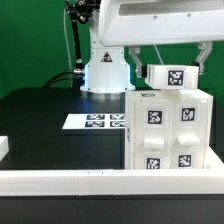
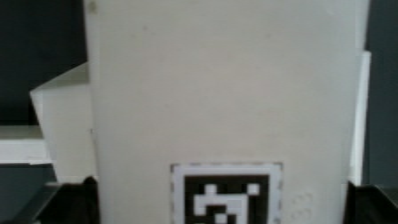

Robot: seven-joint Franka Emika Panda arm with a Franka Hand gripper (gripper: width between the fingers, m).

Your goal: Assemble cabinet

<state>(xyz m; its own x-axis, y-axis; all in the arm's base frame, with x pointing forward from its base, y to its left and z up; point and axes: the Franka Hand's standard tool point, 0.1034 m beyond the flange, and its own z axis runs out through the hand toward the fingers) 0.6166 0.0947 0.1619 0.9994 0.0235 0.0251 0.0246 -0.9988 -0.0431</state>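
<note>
The cabinet (image 1: 170, 130), a large white box with tagged blocks on its front, stands at the exterior view's right. My gripper (image 1: 170, 68) hangs over its top, with dark fingers (image 1: 141, 62) on either side of a small white tagged piece (image 1: 172, 77). That piece is right at the cabinet's top; I cannot tell whether it touches. In the wrist view the same white piece (image 2: 214, 100) fills the frame, its tag low between my gripper's (image 2: 222, 205) dark fingers (image 2: 63, 203). The gripper is shut on it.
The marker board (image 1: 95, 121) lies flat in front of the robot base (image 1: 103, 70). A long low white rail (image 1: 80, 181) runs along the front edge. A small white block (image 1: 3, 148) sits at the exterior view's far left.
</note>
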